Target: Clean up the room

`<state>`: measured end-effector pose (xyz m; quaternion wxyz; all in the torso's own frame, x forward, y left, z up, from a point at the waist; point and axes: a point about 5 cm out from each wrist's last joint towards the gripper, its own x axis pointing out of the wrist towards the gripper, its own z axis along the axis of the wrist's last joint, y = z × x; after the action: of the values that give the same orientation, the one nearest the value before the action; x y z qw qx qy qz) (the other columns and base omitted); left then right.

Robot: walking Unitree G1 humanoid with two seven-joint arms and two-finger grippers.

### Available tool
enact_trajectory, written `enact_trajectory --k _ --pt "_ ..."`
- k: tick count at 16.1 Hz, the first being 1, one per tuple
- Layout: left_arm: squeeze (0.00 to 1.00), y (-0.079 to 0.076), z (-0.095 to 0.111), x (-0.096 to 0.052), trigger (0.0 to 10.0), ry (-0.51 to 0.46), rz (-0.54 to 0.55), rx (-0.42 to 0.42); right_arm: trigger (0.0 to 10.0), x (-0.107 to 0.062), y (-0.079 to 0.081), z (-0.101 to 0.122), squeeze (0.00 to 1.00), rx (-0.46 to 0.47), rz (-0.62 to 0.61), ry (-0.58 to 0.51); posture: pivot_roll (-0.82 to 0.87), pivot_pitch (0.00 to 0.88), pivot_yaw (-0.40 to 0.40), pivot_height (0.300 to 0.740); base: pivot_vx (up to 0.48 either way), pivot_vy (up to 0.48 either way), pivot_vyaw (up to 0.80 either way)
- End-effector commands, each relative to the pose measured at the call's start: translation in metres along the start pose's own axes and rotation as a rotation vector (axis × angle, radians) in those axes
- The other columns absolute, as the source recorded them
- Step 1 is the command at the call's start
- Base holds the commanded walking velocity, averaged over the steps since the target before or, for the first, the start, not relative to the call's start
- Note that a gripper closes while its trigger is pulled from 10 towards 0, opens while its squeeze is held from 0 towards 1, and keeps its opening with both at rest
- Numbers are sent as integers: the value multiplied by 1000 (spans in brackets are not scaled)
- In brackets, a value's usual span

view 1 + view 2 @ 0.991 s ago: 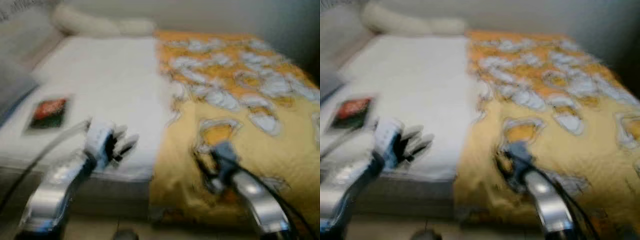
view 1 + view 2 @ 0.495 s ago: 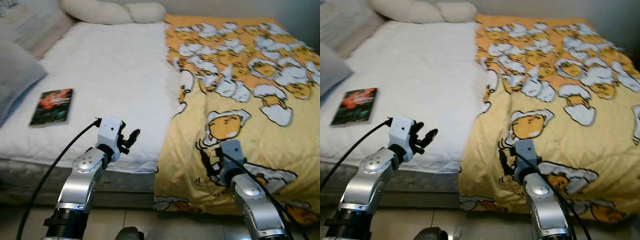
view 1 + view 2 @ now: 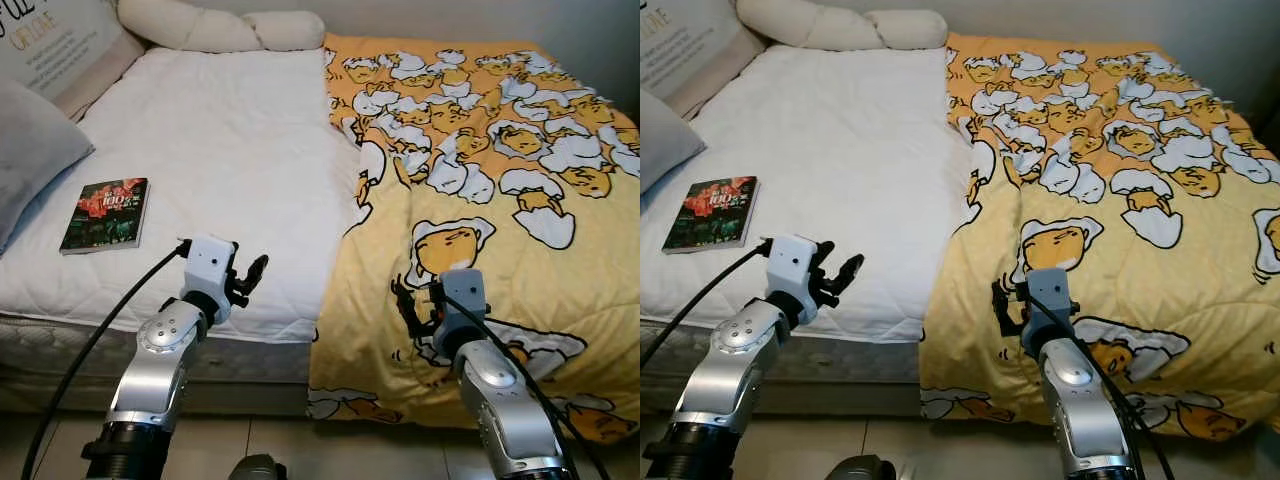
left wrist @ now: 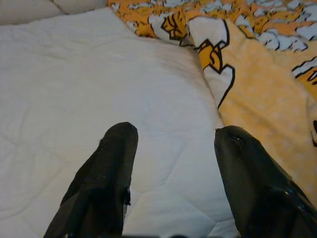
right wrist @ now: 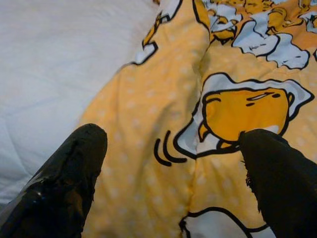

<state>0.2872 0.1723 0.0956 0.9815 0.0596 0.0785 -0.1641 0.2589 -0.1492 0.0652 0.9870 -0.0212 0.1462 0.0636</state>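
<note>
On the bed [image 3: 230,140], a yellow blanket [image 3: 500,200] with egg pictures is spread over the right half only, and the white sheet is left bare on the left. A book [image 3: 104,214] is seen lying on the sheet near the left edge, by a grey pillow [image 3: 35,150]. The left gripper [image 3: 247,276] is held above the sheet edge with its fingers [image 4: 106,168] apart and nothing in them. The right gripper [image 3: 415,305] is held over the hanging blanket, wide open and empty too. A second ago everything was blurred; now the view is sharp, so the bed has been reached. Tidying can likely be started.
</note>
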Motion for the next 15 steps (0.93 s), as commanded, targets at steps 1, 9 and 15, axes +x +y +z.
enact_trajectory --k 1,9,15 --pt "0 5 7 -3 10000 -37 26 -5 10000 0 -1 6 0 15 -7 -28 105 0 12 740 0 0 0" --pt "0 13 9 -10 10000 -37 49 17 10000 0 1 3 0 65 -46 -25 109 0 34 740 0 344 -595" --pt "0 9 10 -9 10000 -27 52 54 10000 -5 -1 0 0 70 -68 -24 99 0 46 740 0 -240 0"
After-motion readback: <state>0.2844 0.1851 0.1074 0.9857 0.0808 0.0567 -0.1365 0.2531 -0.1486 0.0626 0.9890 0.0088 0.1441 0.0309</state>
